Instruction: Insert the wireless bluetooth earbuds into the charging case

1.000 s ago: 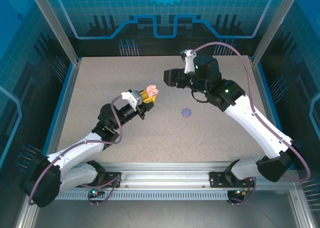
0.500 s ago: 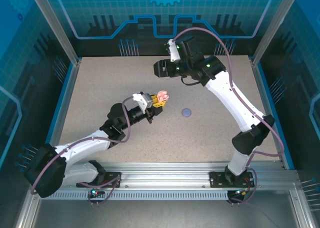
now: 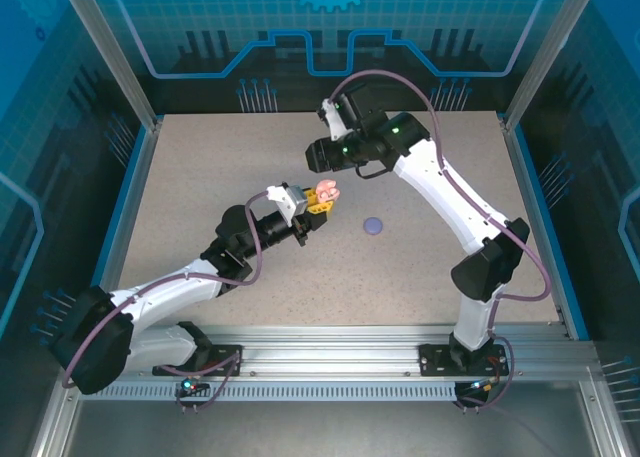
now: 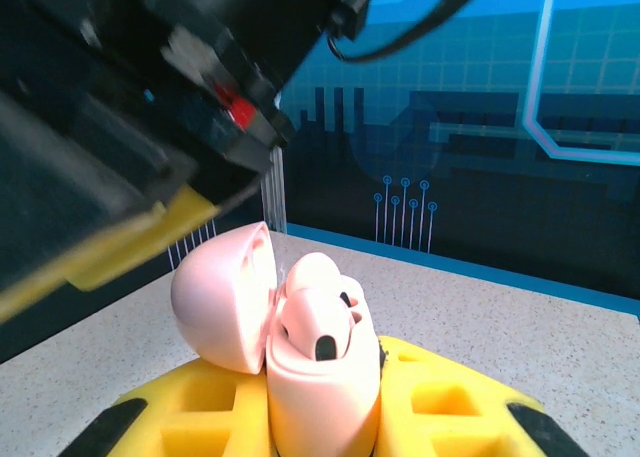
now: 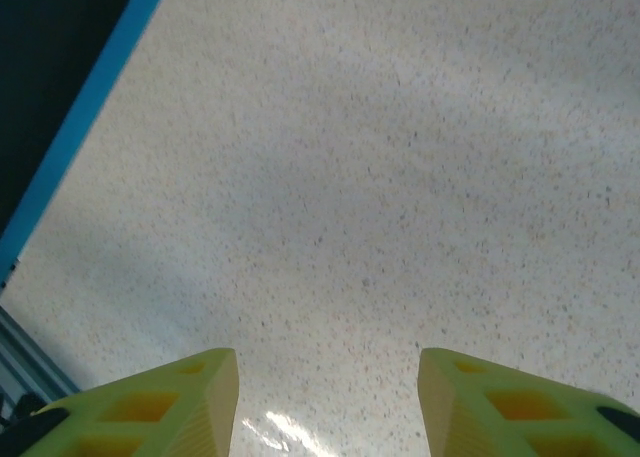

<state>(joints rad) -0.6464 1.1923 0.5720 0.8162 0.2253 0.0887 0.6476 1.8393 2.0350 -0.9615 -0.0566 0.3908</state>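
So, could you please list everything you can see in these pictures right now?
Case: one, pale pink, lid open, clamped above the middle of the table.
Buds: what look like two, pale pink, seated in the case.
Round thing: one, purple, flat on the table to the right of the case; too small to tell what it is.
Table: one, speckled beige, under both arms.
Left gripper: one, yellow fingers, shut on the case.
Right gripper: one, yellow fingers, open and empty, above the table behind the case.
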